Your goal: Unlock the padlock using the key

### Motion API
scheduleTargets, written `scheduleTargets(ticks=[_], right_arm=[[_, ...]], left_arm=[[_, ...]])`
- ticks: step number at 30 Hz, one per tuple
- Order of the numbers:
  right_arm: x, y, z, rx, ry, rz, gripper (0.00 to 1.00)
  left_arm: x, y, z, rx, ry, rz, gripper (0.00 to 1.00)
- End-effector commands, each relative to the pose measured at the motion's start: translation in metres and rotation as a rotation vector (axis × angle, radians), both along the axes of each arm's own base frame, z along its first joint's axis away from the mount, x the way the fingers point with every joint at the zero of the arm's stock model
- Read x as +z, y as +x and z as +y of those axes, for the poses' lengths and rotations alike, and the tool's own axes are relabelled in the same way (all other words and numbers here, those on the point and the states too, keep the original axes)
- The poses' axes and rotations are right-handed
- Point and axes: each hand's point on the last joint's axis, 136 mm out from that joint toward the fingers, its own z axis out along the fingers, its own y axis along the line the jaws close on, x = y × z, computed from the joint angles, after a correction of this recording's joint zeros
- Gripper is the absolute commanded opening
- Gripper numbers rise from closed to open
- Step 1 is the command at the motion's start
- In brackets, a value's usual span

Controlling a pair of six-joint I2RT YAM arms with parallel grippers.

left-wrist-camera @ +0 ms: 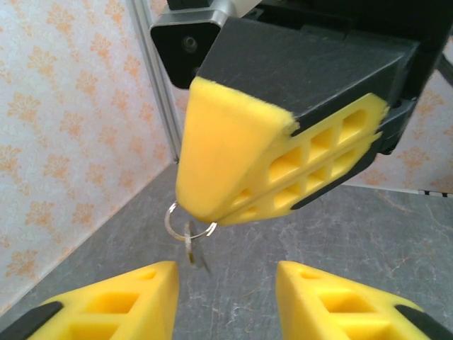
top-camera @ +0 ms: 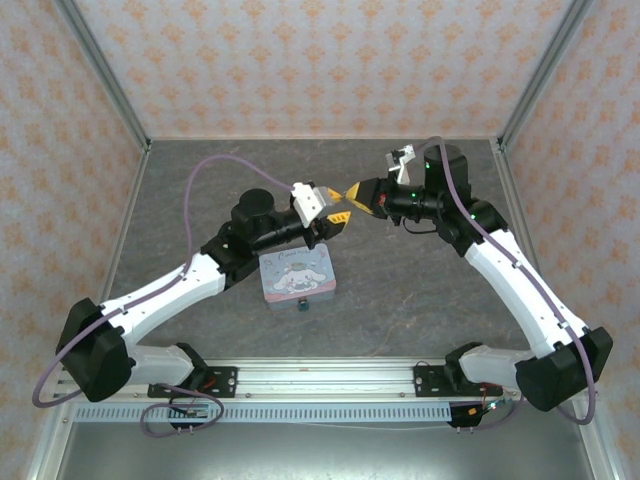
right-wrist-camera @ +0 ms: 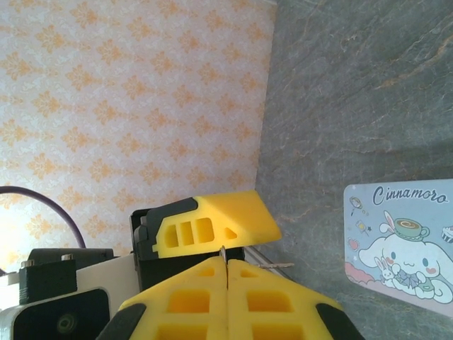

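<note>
Both grippers meet in the air above the tin. My right gripper (top-camera: 355, 192) is shut on the ring (left-wrist-camera: 190, 221) of the key (left-wrist-camera: 191, 253). The key hangs below its yellow fingertips (left-wrist-camera: 233, 163), and a sliver of metal shows at the tips (right-wrist-camera: 225, 258). My left gripper (left-wrist-camera: 226, 301) faces it with its jaws apart. The key hangs just above the gap, close to the left finger (left-wrist-camera: 127, 301), and touches neither pad. The padlock (top-camera: 301, 306) is a tiny dark teal body at the front edge of the tin, on the table.
A pale blue cartoon tin box (top-camera: 295, 275) lies on the grey table (top-camera: 420, 290) under the left forearm, and the tin box (right-wrist-camera: 403, 248) also shows in the right wrist view. Patterned walls with metal corner posts (top-camera: 110, 80) enclose the workspace. A rail (top-camera: 330, 375) runs along the near edge.
</note>
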Motion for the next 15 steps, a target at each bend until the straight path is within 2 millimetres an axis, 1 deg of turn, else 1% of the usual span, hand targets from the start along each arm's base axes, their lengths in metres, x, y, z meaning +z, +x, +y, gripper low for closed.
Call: scheduleTargets(ticks=[1,4,8,15], right_arm=[[0.0191,-0.01,0.0009,0.028,0.028,-0.049,0.0],[0.0189,-0.0104,0.0012,0.03,0.029,-0.047,0.0],[0.0186,-0.0106,0.0016,0.033,0.03,-0.047,0.0],[0.0181,-0.0112,0.0017,0.035,0.031,-0.045,0.0]], left_arm=[[0.0125,0.0028,-0.0005,0.02,-0.01,-0.023,0.37],[0.0122,0.0047,0.0005,0.034,-0.008,-0.024,0.31],[0.0119,0.0071,0.0015,0.048,-0.009,-0.025,0.27],[0.0095,0.0104,0.0023,0.064,-0.003,-0.023,0.16]])
